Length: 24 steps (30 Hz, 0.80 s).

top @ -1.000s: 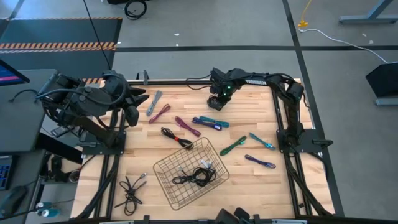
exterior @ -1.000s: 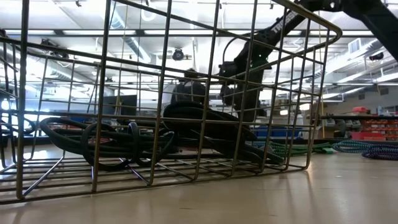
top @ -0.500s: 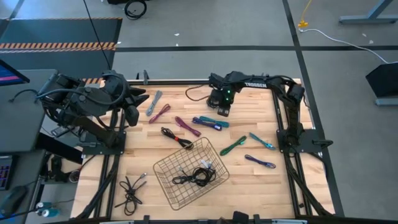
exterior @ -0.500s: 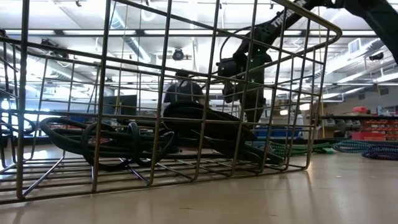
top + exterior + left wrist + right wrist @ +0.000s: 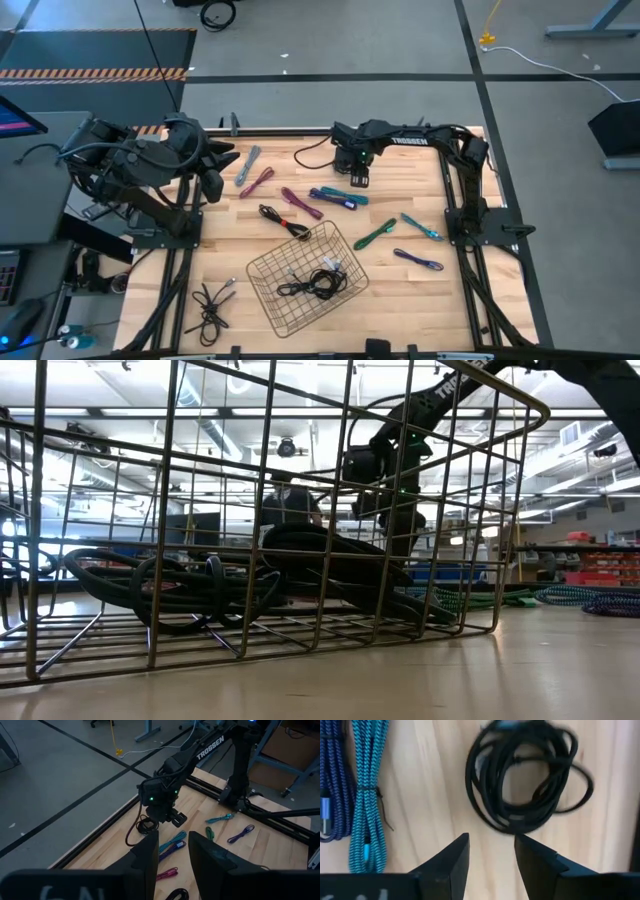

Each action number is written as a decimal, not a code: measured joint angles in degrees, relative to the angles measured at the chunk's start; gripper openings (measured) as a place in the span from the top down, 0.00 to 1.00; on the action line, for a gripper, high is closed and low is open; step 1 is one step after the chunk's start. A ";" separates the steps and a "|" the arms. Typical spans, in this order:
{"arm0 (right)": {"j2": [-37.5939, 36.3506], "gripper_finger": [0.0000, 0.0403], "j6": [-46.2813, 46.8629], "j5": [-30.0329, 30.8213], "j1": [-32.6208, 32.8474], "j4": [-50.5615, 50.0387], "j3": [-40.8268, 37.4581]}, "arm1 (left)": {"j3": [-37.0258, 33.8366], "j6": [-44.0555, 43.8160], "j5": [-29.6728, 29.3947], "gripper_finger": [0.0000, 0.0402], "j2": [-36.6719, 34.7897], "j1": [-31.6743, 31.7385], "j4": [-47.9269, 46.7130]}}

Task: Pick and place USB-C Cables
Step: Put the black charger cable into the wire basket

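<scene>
Since the earlier frame, the right gripper [image 5: 359, 180] has turned in place at the table's far edge; its fingers stand apart, empty, over a coiled black cable [image 5: 525, 782] beside teal [image 5: 367, 795] and blue cables [image 5: 332, 780]. Left gripper [image 5: 212, 185], also parted, waits at the left edge. More black cables lie in the basket [image 5: 262, 270].

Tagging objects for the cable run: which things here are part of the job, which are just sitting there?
Job:
- black coiled cable under right pincer
- teal cable
- blue cable
- green cable
- wire basket

Lying about:
- idle left pincer
- white floor cord
</scene>
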 joint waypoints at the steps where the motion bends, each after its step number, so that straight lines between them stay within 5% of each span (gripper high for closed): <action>1: 0.00 0.59 -1.02 0.88 0.18 0.57 0.00 | 0.00 0.00 0.00 0.72 0.00 -0.01 0.00; 24: 2.28 0.59 -9.82 2.41 -0.07 5.05 0.04 | 0.00 0.04 0.00 0.72 0.00 -0.01 0.00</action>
